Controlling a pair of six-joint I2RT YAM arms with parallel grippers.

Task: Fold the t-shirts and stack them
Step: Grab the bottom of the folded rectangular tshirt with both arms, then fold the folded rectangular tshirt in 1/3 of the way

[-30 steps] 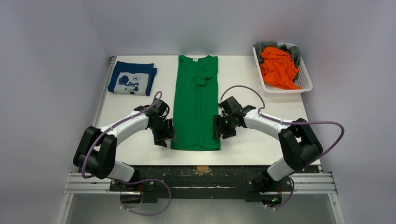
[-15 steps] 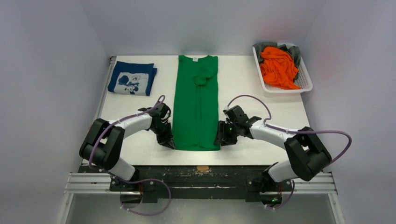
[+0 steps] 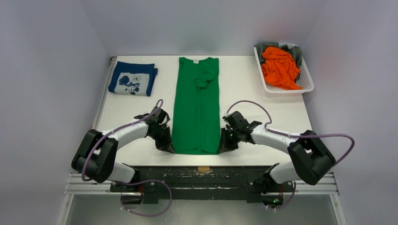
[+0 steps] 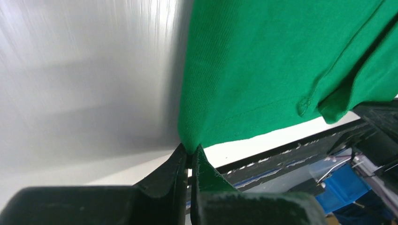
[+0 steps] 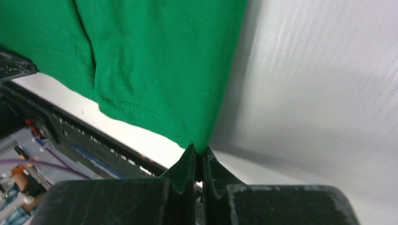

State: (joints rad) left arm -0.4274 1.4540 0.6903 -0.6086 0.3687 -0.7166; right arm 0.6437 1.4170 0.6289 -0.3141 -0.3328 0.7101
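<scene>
The green t-shirt [image 3: 196,108] lies as a long narrow strip down the middle of the white table [image 3: 263,101], collar at the far edge and hem at the near edge. My left gripper [image 3: 169,148] is clamped tight on the hem's near-left corner. My right gripper [image 3: 222,149] is pinched the same way on the near-right corner, and both wrist views show green cloth caught between the fingers. A folded navy t-shirt [image 3: 133,78] with white print sits at the far-left corner. At the far-right corner a white basket [image 3: 306,80] holds an orange t-shirt [image 3: 279,68] over a grey t-shirt [image 3: 270,46]. Pale walls [image 3: 202,28] enclose the table on three sides, and a dark rail [image 3: 202,171] runs along the near edge.
</scene>
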